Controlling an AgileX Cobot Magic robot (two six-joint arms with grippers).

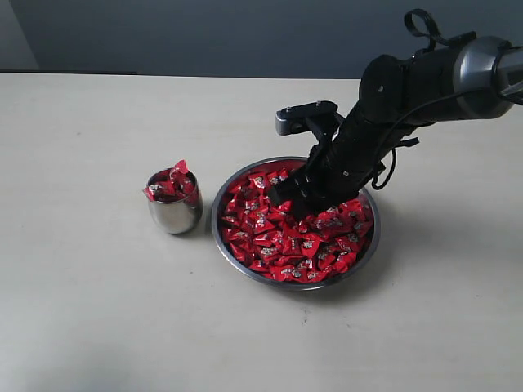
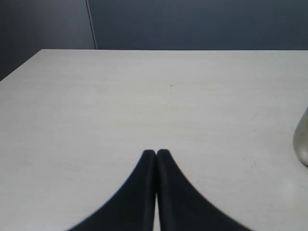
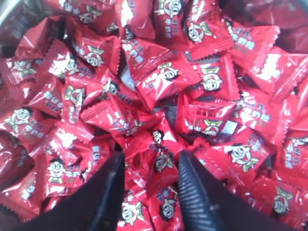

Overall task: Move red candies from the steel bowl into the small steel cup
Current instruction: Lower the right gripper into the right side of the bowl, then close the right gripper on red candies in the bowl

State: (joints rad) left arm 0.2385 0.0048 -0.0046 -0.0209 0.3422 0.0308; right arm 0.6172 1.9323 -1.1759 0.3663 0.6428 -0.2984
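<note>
slanting down from the right, your right arm [image 1: 409, 90] held the right gripper [image 3: 151, 161] among the red candies [image 1: 282, 245] filling the steel bowl [image 1: 219, 233], jaws spread with wrappers between them, none clearly gripped. the small steel cup [image 1: 174, 214], heaped with candies, stood just beside the bowl. your left gripper [image 2: 156, 153] sat pinched closed, empty, above the table [image 2: 144, 96].

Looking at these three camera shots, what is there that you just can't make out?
Exterior view: the fingertips of the right gripper are hidden by its own arm.
Exterior view: the floor of the steel bowl is buried under the red candies.
Left wrist view: the small steel cup is cut off by the picture's edge, so its contents are unseen.
Right wrist view: the wrapper print is partly hidden by folds.
</note>
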